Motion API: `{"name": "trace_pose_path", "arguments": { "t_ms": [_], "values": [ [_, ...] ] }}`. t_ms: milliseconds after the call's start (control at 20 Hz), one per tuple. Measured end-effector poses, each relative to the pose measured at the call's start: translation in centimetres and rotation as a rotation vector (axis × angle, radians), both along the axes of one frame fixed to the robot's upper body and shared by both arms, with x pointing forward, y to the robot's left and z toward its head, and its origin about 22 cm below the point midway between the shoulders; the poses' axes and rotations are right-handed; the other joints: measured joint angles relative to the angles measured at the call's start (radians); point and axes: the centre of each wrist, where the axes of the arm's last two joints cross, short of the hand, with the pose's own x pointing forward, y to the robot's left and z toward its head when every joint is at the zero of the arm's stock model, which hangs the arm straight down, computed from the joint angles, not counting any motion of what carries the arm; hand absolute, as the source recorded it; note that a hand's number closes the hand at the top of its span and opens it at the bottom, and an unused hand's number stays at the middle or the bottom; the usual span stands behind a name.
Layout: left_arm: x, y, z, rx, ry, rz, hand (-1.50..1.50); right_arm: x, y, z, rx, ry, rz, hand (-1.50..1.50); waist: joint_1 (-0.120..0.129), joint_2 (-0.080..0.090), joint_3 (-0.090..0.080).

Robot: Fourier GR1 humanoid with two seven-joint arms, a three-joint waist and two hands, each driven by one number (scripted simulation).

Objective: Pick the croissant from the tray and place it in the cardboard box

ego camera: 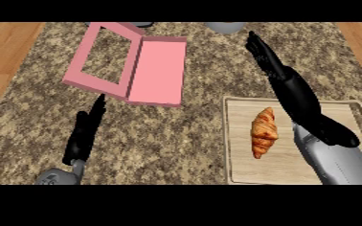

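Observation:
A golden-brown croissant (pixel 264 132) lies lengthwise on a light wooden tray (pixel 244 167) at the lower right of the counter. A pink box (pixel 157 70) with its lid (pixel 99 57) folded open to the left sits at the upper left. My right hand (pixel 293 88) is raised over the tray's far right corner, fingers straight and pointing away, just right of the croissant and not touching it. At the lower left my left hand (pixel 84 134) rests open, fingertips close to the box's near edge.
The counter top is speckled brown stone (pixel 191 124), with wooden strips along its left and right sides. Two grey objects (pixel 225 27) are cut off at the far edge, one behind the box and one right of it.

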Motion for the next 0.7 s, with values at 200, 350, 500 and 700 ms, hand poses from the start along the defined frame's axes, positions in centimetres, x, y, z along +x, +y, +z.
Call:
{"name": "trace_pose_path", "arguments": {
  "t_ms": [200, 350, 500, 700],
  "values": [
    [0.7, 3.6, 1.4, 0.126, -0.063, 0.058, 0.0, -0.2, -2.1, -2.1, -0.038, 0.156, -0.128, -1.5, -0.015, -0.011, -0.028],
    [1.2, 6.3, 2.8, 0.228, -0.131, 0.1, 0.0, -0.6, -4.8, -3.7, -0.222, 0.267, -0.243, -1.5, -0.011, -0.016, -0.046],
    [1.4, 7.8, 3.7, 0.274, -0.157, 0.123, 0.0, -1.7, -8.2, -4.9, -0.607, 0.299, -0.308, -1.5, -0.014, -0.019, -0.053],
    [1.0, 9.9, 4.5, 0.303, -0.174, 0.151, 0.0, -5.3, -10.0, -8.2, -0.582, 0.375, -0.389, -1.5, -0.03, -0.02, -0.047]
  ]
}}
